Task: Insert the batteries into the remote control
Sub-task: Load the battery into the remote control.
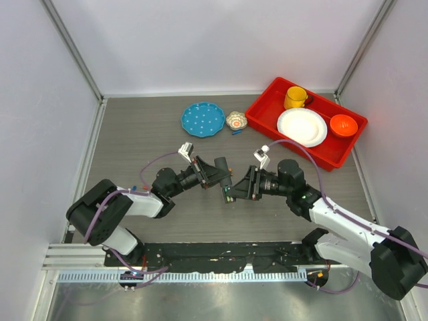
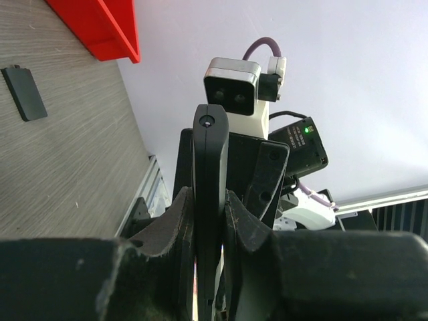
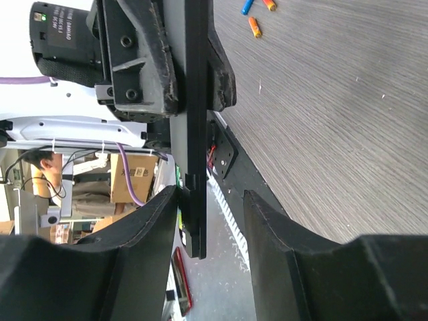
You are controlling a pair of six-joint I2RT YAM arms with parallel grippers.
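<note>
**Remote control (image 2: 210, 200), held in mid-air**

Item is clamped edge-on by the left gripper (image 2: 210, 224) above the middle of the table (image 1: 134, 140). Its free end is flanked by the right gripper (image 3: 210, 195), jaws parted, with a gap on one side. A red tray (image 1: 304, 127) is set at 1 o'clock

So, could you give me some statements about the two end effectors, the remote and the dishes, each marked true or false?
1. The left end effector is shut on the remote control. True.
2. The right end effector is clamped tight on the remote control. False: its jaws stand open around the remote's end, with one finger clearly apart from it.
3. The white plate lies in the red tray. True.
4. The yellow mug stands on the blue plate. False: the yellow mug is in the red tray, and the blue plate holds nothing.
</note>
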